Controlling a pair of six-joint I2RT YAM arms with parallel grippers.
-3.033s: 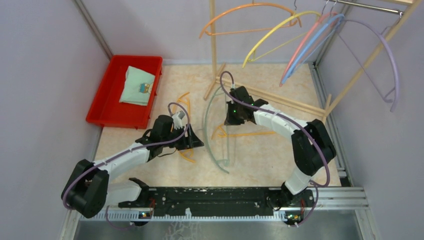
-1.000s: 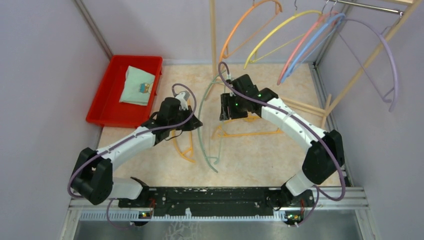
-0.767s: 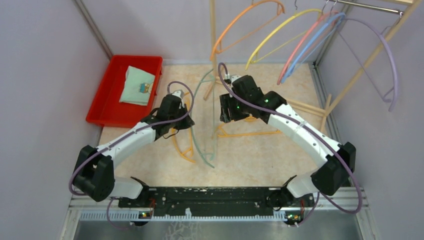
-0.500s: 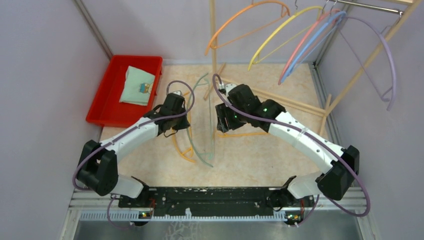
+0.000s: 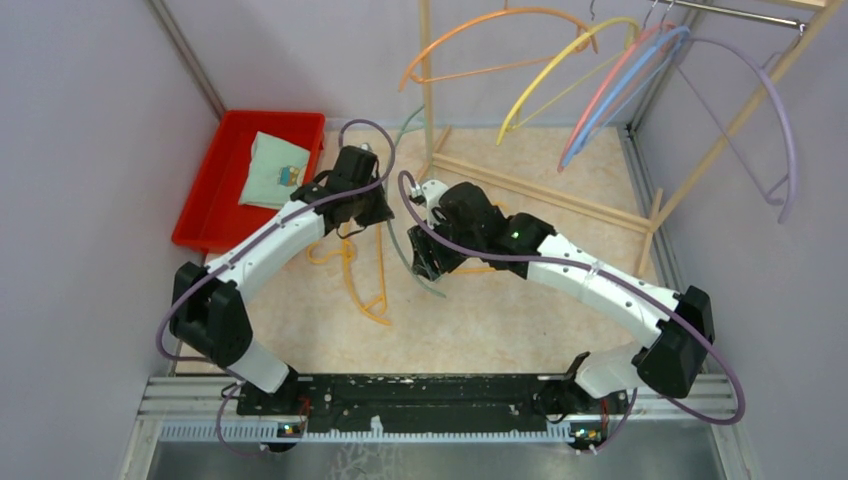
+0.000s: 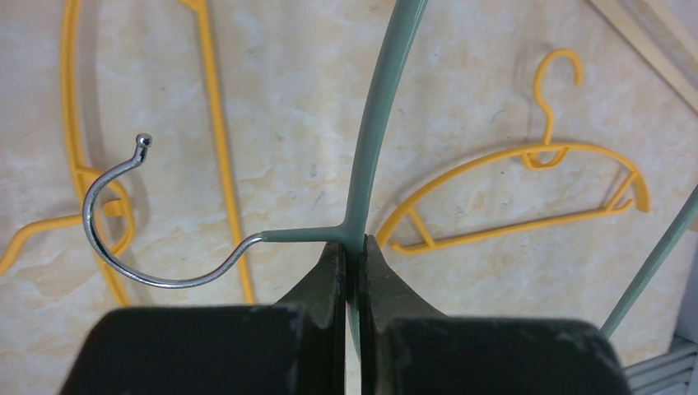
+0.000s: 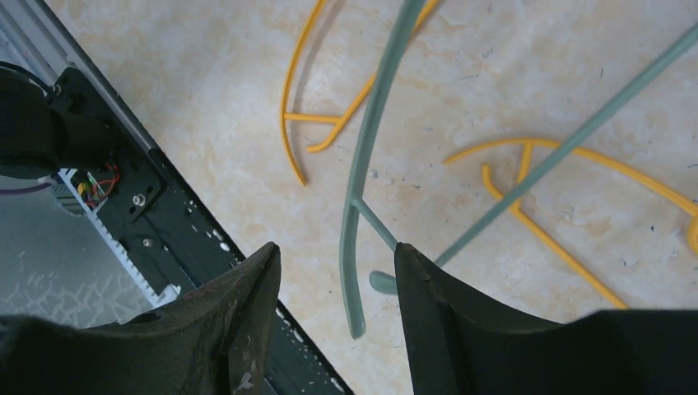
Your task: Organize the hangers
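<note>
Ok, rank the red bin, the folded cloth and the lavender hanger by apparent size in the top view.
1. red bin and lavender hanger: similar span; the hanger hangs nearer the camera, so they are left unranked.
2. folded cloth: clearly smallest.

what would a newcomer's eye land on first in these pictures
Probably the left tool, shut on the neck of a pale green hanger and holding it above the middle of the table. After that, the fan of coloured hangers on the wooden rack at the far right, and the red bin with a folded cloth at the far left.
</note>
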